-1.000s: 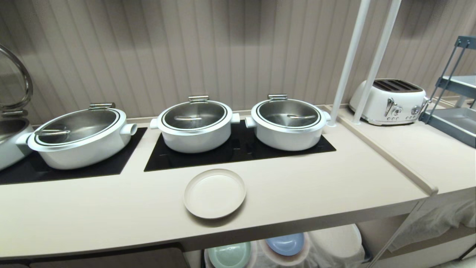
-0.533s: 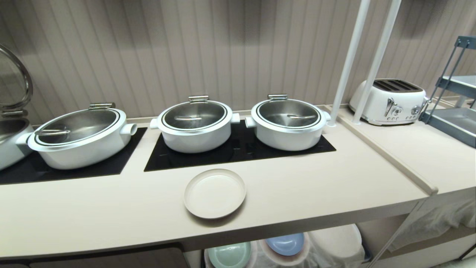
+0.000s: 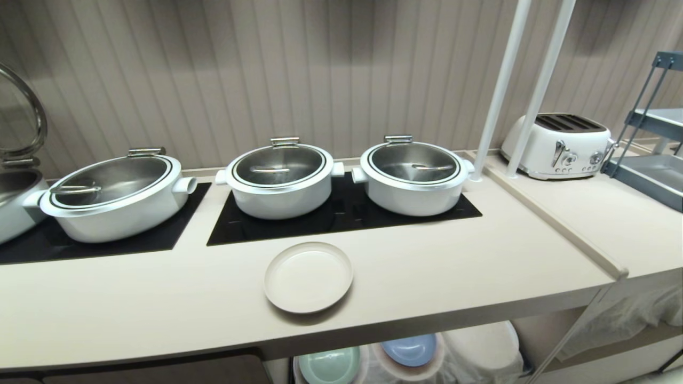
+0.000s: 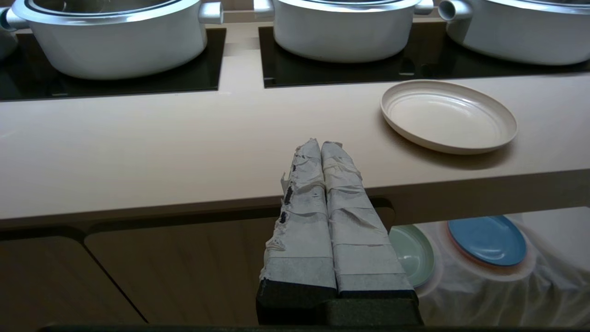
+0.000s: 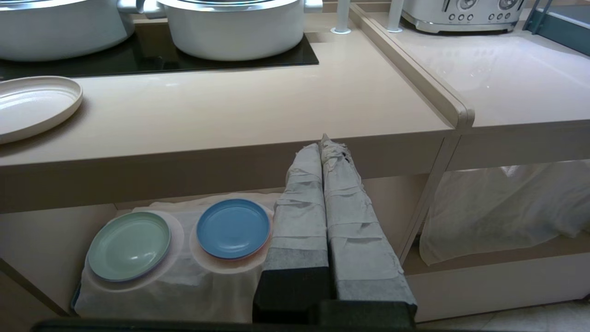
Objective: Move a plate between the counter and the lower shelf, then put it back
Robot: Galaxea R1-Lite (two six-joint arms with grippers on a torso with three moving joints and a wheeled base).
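The cream plate (image 3: 308, 277) lies flat on the beige counter (image 3: 437, 266), just in front of the black hob panels. My left gripper (image 4: 321, 144) is shut and empty. It hangs before the counter's (image 4: 138, 138) front edge, left of the plate (image 4: 448, 115) and apart from it. My right gripper (image 5: 322, 143) is also shut and empty, in front of the lower shelf (image 5: 396, 198), with the plate (image 5: 32, 106) far to its left. Neither gripper shows in the head view.
Three white pots (image 3: 280, 178) with steel lids stand on the hobs behind the plate. A mint-green plate (image 5: 129, 246) and a blue plate (image 5: 233, 228) rest on cloth-draped stacks in the shelf. Two white posts (image 3: 501, 90), a toaster (image 3: 557, 145) and a raised ridge (image 3: 555, 224) are to the right.
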